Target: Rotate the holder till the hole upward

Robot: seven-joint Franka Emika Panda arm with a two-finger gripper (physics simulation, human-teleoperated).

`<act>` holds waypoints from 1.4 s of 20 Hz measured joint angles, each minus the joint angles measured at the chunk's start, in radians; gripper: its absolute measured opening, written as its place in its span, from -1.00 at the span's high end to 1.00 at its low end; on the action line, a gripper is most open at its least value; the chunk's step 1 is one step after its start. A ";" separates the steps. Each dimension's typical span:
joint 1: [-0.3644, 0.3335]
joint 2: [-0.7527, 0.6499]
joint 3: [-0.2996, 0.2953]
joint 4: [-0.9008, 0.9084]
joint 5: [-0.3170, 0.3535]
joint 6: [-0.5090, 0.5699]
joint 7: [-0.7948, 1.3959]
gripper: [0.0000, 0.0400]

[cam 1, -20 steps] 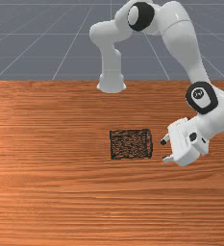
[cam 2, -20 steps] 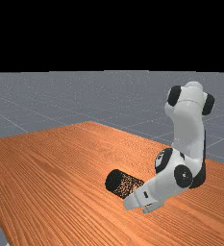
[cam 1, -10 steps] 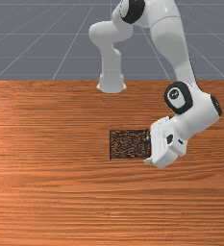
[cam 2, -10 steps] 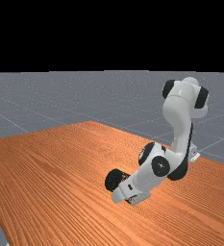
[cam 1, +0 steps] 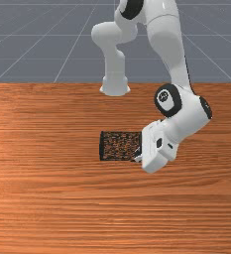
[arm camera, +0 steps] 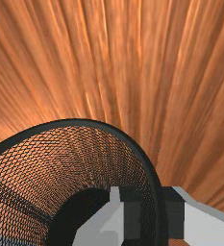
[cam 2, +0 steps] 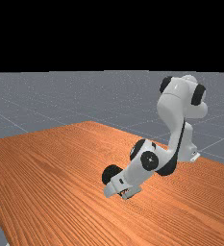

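The black mesh holder (cam 1: 119, 146) lies on its side in the front view, its closed base toward that view's left and its open end toward my gripper (cam 1: 154, 147). In the far view the gripper (cam 2: 121, 186) covers most of the holder, whose dark round base (cam 2: 112, 174) faces left. The wrist view looks into the open mouth, with the holder's rim (arm camera: 75, 122) curving around it. There the gripper (arm camera: 158, 214) has one finger inside the mouth and the other outside, shut on the wall between them. Whether the holder touches the table cannot be told.
Wooden table (cam 1: 47, 198) surrounds the holder and extends toward the front view's left and bottom. The arm's forearm and wrist (cam 1: 186, 116) slope down to the hand from the front view's upper right.
My hand has moved toward the front view's left, up to and over the holder's open end. The gripper has closed on its wall, and the holder has shifted left, its base edge showing as a darker band.
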 joint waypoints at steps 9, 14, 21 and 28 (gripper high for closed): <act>-0.195 -0.169 0.186 -0.123 0.328 0.071 -0.353 0.77; -0.282 -0.302 0.235 -0.169 0.586 -0.046 -0.611 0.72; -0.270 -0.598 0.163 -0.624 0.788 0.021 -0.805 0.76; -0.282 -0.744 0.019 -0.818 0.953 -0.065 -1.099 0.74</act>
